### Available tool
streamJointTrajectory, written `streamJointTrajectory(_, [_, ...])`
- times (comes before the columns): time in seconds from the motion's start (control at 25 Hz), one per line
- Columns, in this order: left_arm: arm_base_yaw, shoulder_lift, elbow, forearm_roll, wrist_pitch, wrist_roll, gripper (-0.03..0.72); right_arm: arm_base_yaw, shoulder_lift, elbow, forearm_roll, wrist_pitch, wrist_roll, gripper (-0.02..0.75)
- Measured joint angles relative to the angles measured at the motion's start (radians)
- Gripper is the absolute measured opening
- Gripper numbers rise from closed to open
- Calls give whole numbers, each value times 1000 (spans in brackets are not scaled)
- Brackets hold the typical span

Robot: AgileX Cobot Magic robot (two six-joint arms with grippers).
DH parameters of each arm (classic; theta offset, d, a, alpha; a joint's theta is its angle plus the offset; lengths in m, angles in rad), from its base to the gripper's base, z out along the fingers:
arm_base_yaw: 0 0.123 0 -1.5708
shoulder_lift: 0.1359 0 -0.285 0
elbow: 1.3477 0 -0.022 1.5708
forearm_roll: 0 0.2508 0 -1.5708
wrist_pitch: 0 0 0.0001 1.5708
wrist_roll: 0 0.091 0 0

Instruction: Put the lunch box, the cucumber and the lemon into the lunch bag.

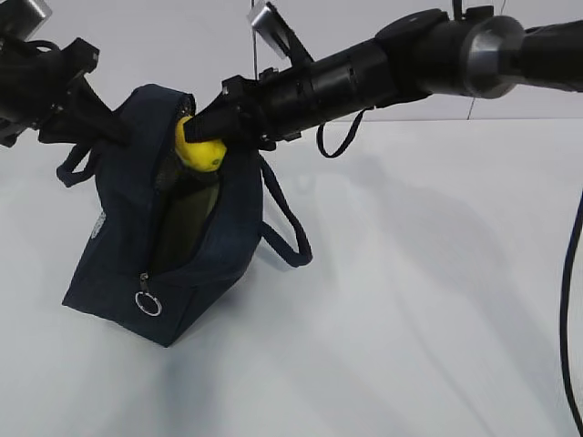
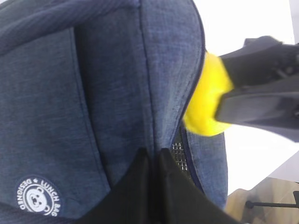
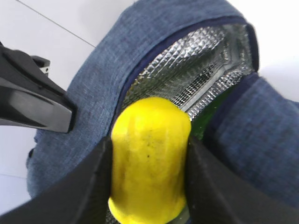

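Note:
The navy lunch bag stands tilted on the white table, its top zipper open and its silver lining showing. My left gripper is shut on the bag's rim fabric at the upper left. My right gripper reaches in from the right and is shut on the yellow lemon, holding it at the bag's mouth. Below the lemon, the dark green lunch box lies inside the bag, and a sliver of it also shows past the lemon. The cucumber is not clearly seen.
A silver ring pull hangs at the zipper's lower end. One loop handle droops to the bag's right, another to its left. A black cable runs down the right edge. A white bear logo marks the bag's side.

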Motion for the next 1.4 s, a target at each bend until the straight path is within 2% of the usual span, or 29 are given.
streamJointTrajectory(0.2, [0,0,0,-4,4,0,-5,33,34,0,7,-6,-64,356])
streamJointTrajectory(0.4, [0,0,0,-7,6,0,-5,43,36,0,12,-10,-93,459])
streamJointTrajectory(0.52, [0,0,0,-7,8,0,-5,43,36,0,14,-13,-98,490])
streamJointTrajectory(0.92, [0,0,0,-7,11,0,-5,36,36,-7,10,69,-99,495])
streamJointTrajectory(1.2, [0,0,0,-7,14,1,-5,14,36,-109,-7,184,-90,495])
streamJointTrajectory(1.32, [0,0,0,-7,18,1,-5,0,36,-183,-96,201,-37,495])
streamJointTrajectory(1.4, [0,0,0,-7,18,1,-5,-8,36,-243,-236,207,16,495])
